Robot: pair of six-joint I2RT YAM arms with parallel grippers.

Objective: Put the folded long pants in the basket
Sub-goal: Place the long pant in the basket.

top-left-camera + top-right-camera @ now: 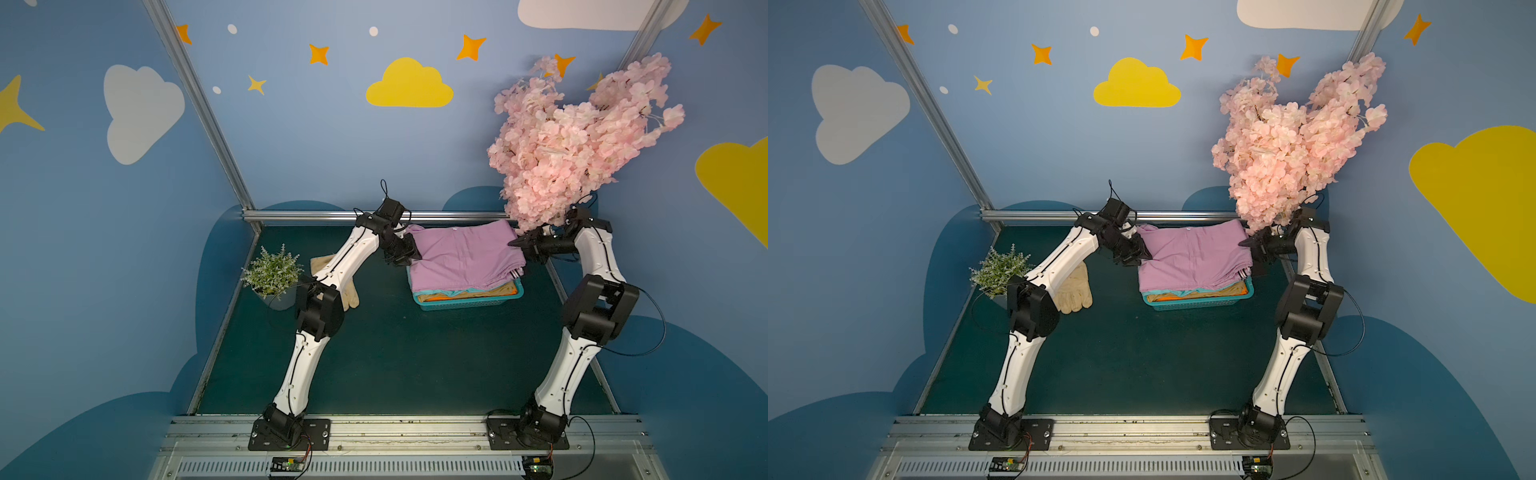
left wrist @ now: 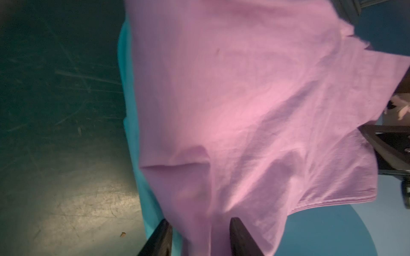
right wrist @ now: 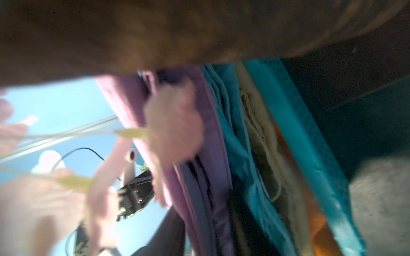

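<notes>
The lilac folded long pants (image 1: 461, 257) (image 1: 1192, 257) lie on top of a stack that fills the turquoise basket (image 1: 465, 302) (image 1: 1196, 303). Below them, turquoise (image 1: 469, 289), khaki (image 1: 498, 291) and orange (image 1: 444, 297) pants show at the front edge. My left gripper (image 1: 415, 256) (image 2: 200, 235) is at the lilac cloth's left edge, open, and its fingers (image 2: 159, 239) straddle loose cloth (image 2: 244, 99). My right gripper (image 1: 517, 242) (image 3: 206, 232) is at the far right corner, its jaws apart around the lilac edge (image 3: 206, 155) beside the basket wall (image 3: 299, 133).
A beige glove (image 1: 349, 295) lies left of the basket, partly under my left arm. A potted green plant (image 1: 272, 274) stands at the far left. Pink blossom branches (image 1: 573, 141) hang over my right wrist and blur its view. A metal rail (image 1: 332, 215) runs along the back.
</notes>
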